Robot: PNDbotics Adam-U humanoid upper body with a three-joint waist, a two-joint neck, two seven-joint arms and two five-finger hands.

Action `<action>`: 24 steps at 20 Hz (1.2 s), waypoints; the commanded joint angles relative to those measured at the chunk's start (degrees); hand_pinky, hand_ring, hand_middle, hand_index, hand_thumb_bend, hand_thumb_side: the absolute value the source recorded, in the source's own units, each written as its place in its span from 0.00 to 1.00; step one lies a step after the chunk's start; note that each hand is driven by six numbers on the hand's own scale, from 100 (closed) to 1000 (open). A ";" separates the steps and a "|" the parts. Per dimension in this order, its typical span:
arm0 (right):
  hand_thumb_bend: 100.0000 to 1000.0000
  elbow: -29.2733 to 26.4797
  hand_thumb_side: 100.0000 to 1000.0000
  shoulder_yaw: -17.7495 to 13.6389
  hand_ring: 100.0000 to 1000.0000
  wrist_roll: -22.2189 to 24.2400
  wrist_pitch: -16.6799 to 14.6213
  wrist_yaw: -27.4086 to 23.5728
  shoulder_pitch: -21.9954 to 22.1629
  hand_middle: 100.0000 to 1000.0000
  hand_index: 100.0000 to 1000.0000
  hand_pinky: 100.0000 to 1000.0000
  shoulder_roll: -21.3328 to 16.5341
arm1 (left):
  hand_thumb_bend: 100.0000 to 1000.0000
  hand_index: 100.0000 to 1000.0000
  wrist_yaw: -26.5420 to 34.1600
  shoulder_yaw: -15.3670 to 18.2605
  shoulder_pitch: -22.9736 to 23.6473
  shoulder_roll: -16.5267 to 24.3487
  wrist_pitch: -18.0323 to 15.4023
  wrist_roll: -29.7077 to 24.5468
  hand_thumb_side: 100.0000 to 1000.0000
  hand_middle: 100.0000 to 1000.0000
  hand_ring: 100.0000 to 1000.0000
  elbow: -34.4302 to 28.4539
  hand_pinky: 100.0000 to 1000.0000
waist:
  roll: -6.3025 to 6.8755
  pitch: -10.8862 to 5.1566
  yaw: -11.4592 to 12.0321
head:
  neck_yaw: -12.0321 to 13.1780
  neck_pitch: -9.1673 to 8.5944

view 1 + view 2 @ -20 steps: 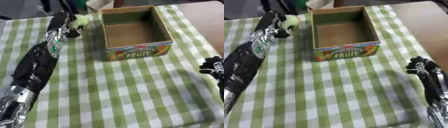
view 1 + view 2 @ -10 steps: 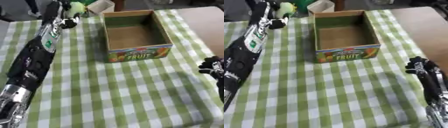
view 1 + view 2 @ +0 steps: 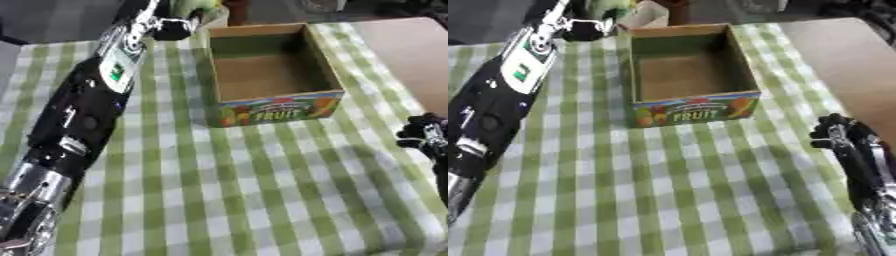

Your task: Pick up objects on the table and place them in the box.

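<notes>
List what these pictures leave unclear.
- Left robot hand: at the top edge in both views; its grip on the green thing is cut off and blurred.
- Green thing: what it is, too blurred.
- Right robot hand: fingers a dark blur.
- Box: near inner wall hidden.

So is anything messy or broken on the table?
Nothing stands out. The fruit box sits upright and empty on the green checked tablecloth, with nothing spilled. The left hand is up by the box's far left corner with something green, and the right hand rests at the right edge.
</notes>
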 commanded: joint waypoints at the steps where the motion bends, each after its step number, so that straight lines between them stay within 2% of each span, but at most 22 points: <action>1: 0.00 -0.85 0.56 -0.06 0.59 0.37 -0.11 0.05 -0.61 0.50 0.62 0.57 -0.86 | 0.03 0.26 -1.76 -2.29 -1.24 -1.03 -2.17 -2.25 0.03 0.17 0.24 -2.31 0.31 | -0.21 -1.22 -0.23 | 0.06 0.01; 5: 0.00 -0.79 0.57 0.08 0.59 0.53 -0.12 0.00 -0.80 0.50 0.62 0.57 -0.71 | 0.06 0.32 -5.71 -3.53 -0.11 -3.57 -4.79 -4.11 0.04 0.23 0.30 -0.66 0.34 | -0.06 -1.12 -0.60 | 0.03 -0.25; 9: 0.00 -0.76 0.57 0.21 0.59 0.67 -0.15 -0.02 -0.99 0.50 0.62 0.57 -0.60 | 0.12 0.41 -9.79 -3.51 0.57 -5.44 -7.16 -4.33 0.05 0.33 0.40 1.21 0.39 | 0.10 -0.94 -0.91 | 0.05 -0.39; 11: 0.00 -0.72 0.57 0.22 0.59 0.67 -0.15 -0.02 -1.04 0.50 0.62 0.57 -0.58 | 0.14 0.42 -11.79 -3.44 0.72 -5.82 -8.19 -3.98 0.04 0.36 0.41 1.65 0.40 | 0.15 -0.90 -0.97 | -0.01 -0.40; 12: 0.00 -0.71 0.57 0.22 0.59 0.67 -0.16 -0.02 -1.03 0.50 0.62 0.57 -0.57 | 0.36 0.52 -12.73 -3.46 0.76 -5.93 -8.63 -3.74 0.01 0.48 0.51 1.68 0.45 | 0.20 -0.89 -0.99 | -0.02 -0.39; 13: 0.00 -0.68 0.57 0.21 0.59 0.67 -0.17 -0.02 -1.01 0.50 0.62 0.57 -0.56 | 0.47 0.57 -13.69 -3.58 0.82 -5.95 -9.26 -3.44 0.00 0.52 0.54 1.52 0.48 | 0.25 -0.88 -0.99 | -0.05 -0.39; 14: 0.00 -0.67 0.57 0.21 0.59 0.67 -0.18 -0.02 -1.00 0.50 0.62 0.57 -0.55 | 0.47 0.57 -14.62 -3.57 0.89 -5.99 -9.79 -3.15 0.00 0.52 0.54 1.43 0.48 | 0.28 -0.87 -0.99 | -0.07 -0.40; 15: 0.00 -0.66 0.57 0.22 0.59 0.68 -0.19 -0.02 -0.99 0.50 0.62 0.57 -0.54 | 0.70 0.67 -15.43 -3.58 0.97 -6.07 -10.37 -2.97 0.00 0.62 0.63 1.38 0.54 | 0.31 -0.87 -0.98 | -0.07 -0.41; 16: 0.00 -0.66 0.57 0.22 0.59 0.70 -0.21 -0.02 -0.99 0.50 0.62 0.57 -0.52 | 0.72 0.68 -16.06 -3.55 1.04 -6.11 -11.02 -2.88 0.00 0.63 0.64 1.33 0.55 | 0.32 -0.87 -0.96 | -0.10 -0.43; 17: 0.00 -0.65 0.57 0.21 0.59 0.70 -0.23 -0.02 -0.98 0.50 0.62 0.57 -0.52 | 0.77 0.74 -16.47 -3.52 1.10 -6.15 -11.68 -2.84 0.00 0.70 0.70 1.23 0.60 | 0.33 -0.87 -0.91 | -0.11 -0.43; 18: 0.00 -0.64 0.56 0.19 0.59 0.70 -0.24 -0.02 -0.97 0.50 0.62 0.57 -0.51 | 0.77 0.74 -16.65 -3.46 1.16 -6.15 -12.26 -2.81 0.00 0.70 0.70 1.06 0.62 | 0.33 -0.86 -0.86 | -0.11 -0.43; 19: 0.00 -0.62 0.57 0.19 0.59 0.69 -0.24 -0.02 -0.93 0.50 0.62 0.57 -0.51 | 0.82 0.77 -16.63 -3.43 1.18 -6.12 -12.80 -2.61 0.10 0.75 0.74 0.69 0.64 | 0.30 -0.86 -0.80 | -0.14 -0.43; 20: 0.00 -0.60 0.57 0.17 0.59 0.69 -0.24 -0.02 -0.90 0.50 0.62 0.57 -0.51 | 0.84 0.78 -16.46 -3.43 1.25 -6.04 -13.23 -2.36 0.16 0.77 0.75 0.27 0.66 | 0.28 -0.85 -0.75 | -0.17 -0.42; 23: 0.00 -0.58 0.57 0.08 0.59 0.63 -0.26 -0.03 -0.83 0.50 0.62 0.57 -0.48 | 0.87 0.79 -15.21 -3.62 1.43 -5.69 -13.99 -1.90 0.22 0.79 0.78 -1.16 0.68 | 0.19 -0.87 -0.50 | -0.27 -0.38; 24: 0.00 -0.55 0.57 0.05 0.59 0.61 -0.27 -0.02 -0.77 0.50 0.62 0.57 -0.47 | 0.88 0.79 -14.53 -3.72 1.57 -5.50 -14.16 -1.84 0.21 0.79 0.78 -1.83 0.68 | 0.15 -0.90 -0.35 | -0.34 -0.32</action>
